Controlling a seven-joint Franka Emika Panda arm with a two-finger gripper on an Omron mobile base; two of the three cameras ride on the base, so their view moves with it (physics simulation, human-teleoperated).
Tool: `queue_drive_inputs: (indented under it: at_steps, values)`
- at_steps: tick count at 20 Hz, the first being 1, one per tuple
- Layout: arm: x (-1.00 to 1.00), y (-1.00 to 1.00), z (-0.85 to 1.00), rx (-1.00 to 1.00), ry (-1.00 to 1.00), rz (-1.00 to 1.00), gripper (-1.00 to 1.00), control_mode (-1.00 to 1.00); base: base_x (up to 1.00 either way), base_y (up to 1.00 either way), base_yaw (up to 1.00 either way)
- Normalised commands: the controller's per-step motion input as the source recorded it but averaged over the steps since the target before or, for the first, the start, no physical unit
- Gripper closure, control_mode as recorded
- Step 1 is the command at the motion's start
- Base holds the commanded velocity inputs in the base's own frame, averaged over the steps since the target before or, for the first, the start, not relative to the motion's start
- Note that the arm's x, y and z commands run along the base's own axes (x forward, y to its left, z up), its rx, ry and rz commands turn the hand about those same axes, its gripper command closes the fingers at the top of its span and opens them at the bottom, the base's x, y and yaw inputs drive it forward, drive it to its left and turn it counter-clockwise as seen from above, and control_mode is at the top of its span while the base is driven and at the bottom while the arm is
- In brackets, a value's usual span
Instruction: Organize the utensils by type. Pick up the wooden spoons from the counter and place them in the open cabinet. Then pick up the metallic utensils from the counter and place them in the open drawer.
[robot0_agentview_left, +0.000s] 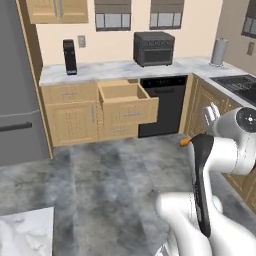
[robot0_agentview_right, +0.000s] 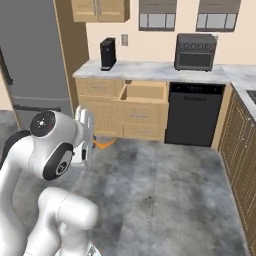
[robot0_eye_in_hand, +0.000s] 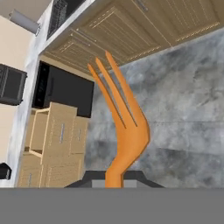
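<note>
Nearest to the camera on the hand, the gripper (robot0_eye_in_hand: 114, 177) is clamped on the handle of an orange fork (robot0_eye_in_hand: 124, 127), whose three tines point away from the hand toward the floor and the cabinet fronts beyond. The helper wording calls for a silver-grey utensil; what is seen here is orange in colour, though fork-shaped, and it is judged to be the metallic-type item of the task. In the left base view an orange tip (robot0_agentview_left: 185, 142) shows just beside the forearm, and in the right base view it shows (robot0_agentview_right: 103, 144) below the wrist, held over the grey floor, well apart from any worktop. Farther off, the open drawer (robot0_agentview_left: 125, 98) stands pulled out from the light-wood base units, its plain tan inside showing no contents from these angles; it sits between a closed drawer bank and the black dishwasher (robot0_agentview_left: 163, 104). The counter (robot0_agentview_left: 110, 69) above carries a dark coffee machine (robot0_agentview_left: 69, 56) and a toaster oven (robot0_agentview_left: 153, 48); no wooden spoons are visible on it. Judgement: the fork is picked up and in transit, the placing into the drawer is outstanding, and whether the spoons have reached the wall cabinet cannot be confirmed.
</note>
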Motion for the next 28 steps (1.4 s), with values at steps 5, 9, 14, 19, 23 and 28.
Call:
queue_drive_inputs:
  at_steps: [5,9,14,19,23,28]
  values:
    - [0.00,0.00,0.00,0.00,0.00,0.00,1.00,1.00,0.88,0.19,0.02]
    - [0.00,0.00,0.00,0.00,0.00,0.00,1.00,1.00,0.76,0.23,0.12]
    - [0.00,0.00,0.00,0.00,0.00,0.00,1.00,1.00,0.65,0.25,0.22]
    - [0.00,0.00,0.00,0.00,0.00,0.00,1.00,1.00,0.57,0.25,0.27]
    - [0.00,0.00,0.00,0.00,0.00,0.00,1.00,1.00,0.48,0.29,0.33]
    - [0.00,0.00,0.00,0.00,0.00,0.00,1.00,1.00,0.52,0.29,0.35]
